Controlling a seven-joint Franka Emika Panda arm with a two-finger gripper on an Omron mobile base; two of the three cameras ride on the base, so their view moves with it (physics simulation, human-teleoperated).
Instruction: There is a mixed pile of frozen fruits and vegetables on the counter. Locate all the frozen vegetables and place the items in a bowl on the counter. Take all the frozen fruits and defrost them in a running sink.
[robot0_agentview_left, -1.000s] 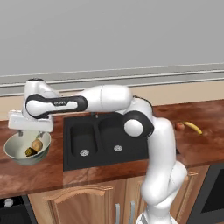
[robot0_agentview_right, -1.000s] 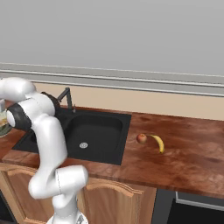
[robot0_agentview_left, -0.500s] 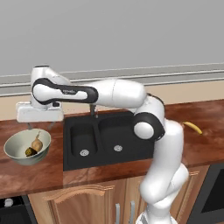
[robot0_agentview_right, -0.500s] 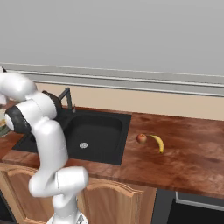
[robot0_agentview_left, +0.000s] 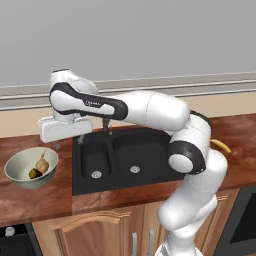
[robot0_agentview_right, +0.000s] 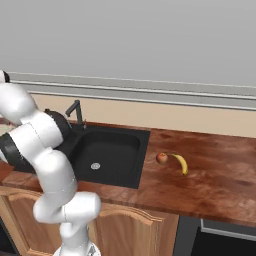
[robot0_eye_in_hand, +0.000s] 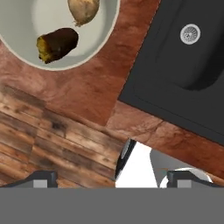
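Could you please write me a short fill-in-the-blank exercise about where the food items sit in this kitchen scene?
1. The tan bulb and the dark lump both lie inside the ____.
2. The banana and the red apple lie on the ____, right of the sink.
3. The sink's colour is ____.
4. The gripper holds ____.

Missing words: bowl; counter; black; nothing

Beside the black sink (robot0_agentview_left: 125, 155), the arm (robot0_agentview_left: 150, 110) is built of thick, rounded glossy white segments, joined by dark, nearly black bands at the elbow and wrist joints. Its hand (robot0_agentview_left: 65, 129) is a flat white block, boxier than the links behind it, and the last link carries a black curved panel with small pale lettering (too small to read). From the hand view, two small dark grey fingertips (robot0_eye_in_hand: 41, 177) show, blunt and square-edged.
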